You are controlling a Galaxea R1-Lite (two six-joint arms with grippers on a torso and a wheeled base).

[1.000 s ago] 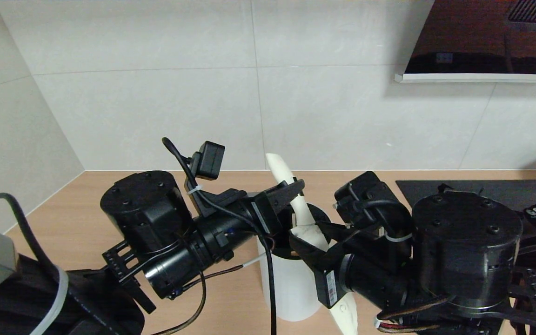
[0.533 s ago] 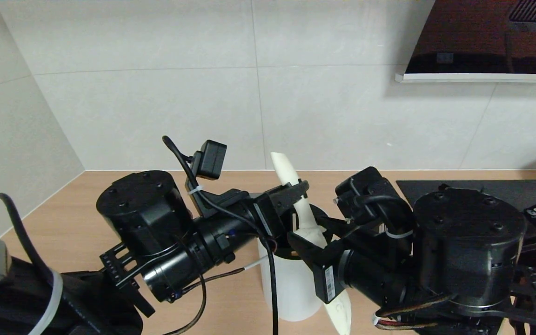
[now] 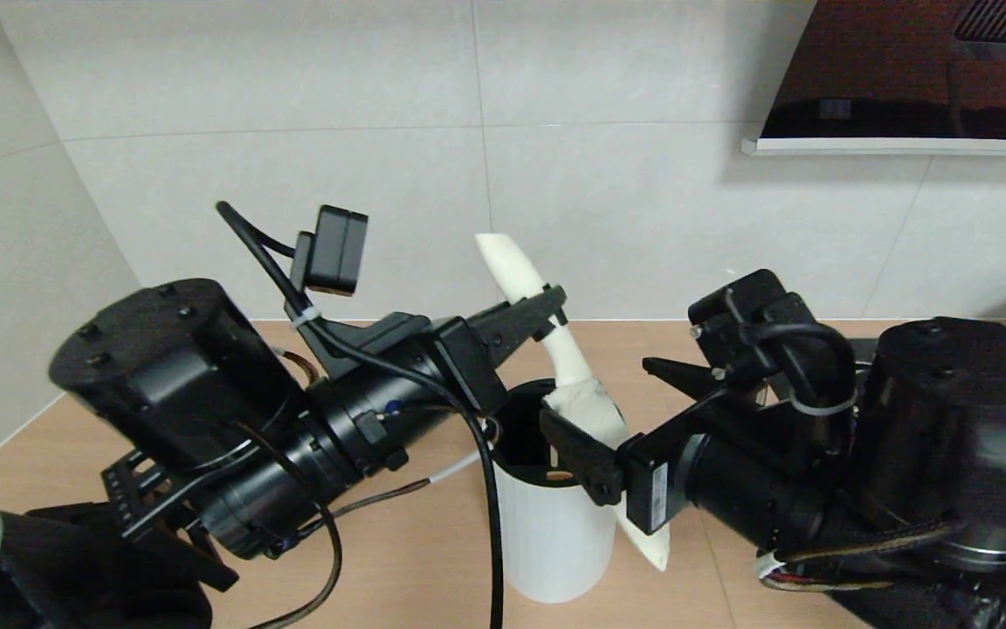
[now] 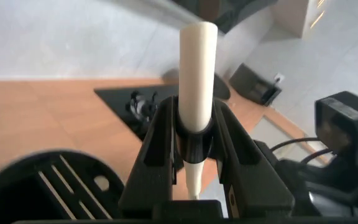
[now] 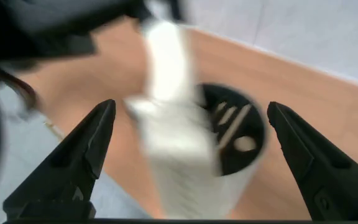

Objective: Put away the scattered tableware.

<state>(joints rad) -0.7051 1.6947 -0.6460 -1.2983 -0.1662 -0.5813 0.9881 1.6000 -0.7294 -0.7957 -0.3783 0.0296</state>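
My left gripper (image 3: 551, 319) is shut on the handle of a white knife (image 3: 575, 384), which hangs tilted above a white cylindrical utensil holder (image 3: 551, 542) on the wooden counter. The handle points up and the blade end hangs low at the holder's right side. In the left wrist view the fingers of my left gripper (image 4: 194, 124) clamp the knife's handle (image 4: 197, 56), with the holder's dark inside (image 4: 23, 186) below. My right gripper (image 3: 634, 411) stands open with its fingers spread on either side of the knife's blade. The right wrist view has my right gripper (image 5: 191, 112) before the knife (image 5: 166, 93) and the holder (image 5: 235, 134).
Slots show inside the holder. A black cooktop (image 4: 123, 99) lies on the counter to the right. A dark range hood (image 3: 905, 79) hangs at the upper right. A tiled wall (image 3: 293, 175) closes the back and left.
My left gripper has risen with the knife. My right gripper has opened off the knife's blade and drawn back to the right.
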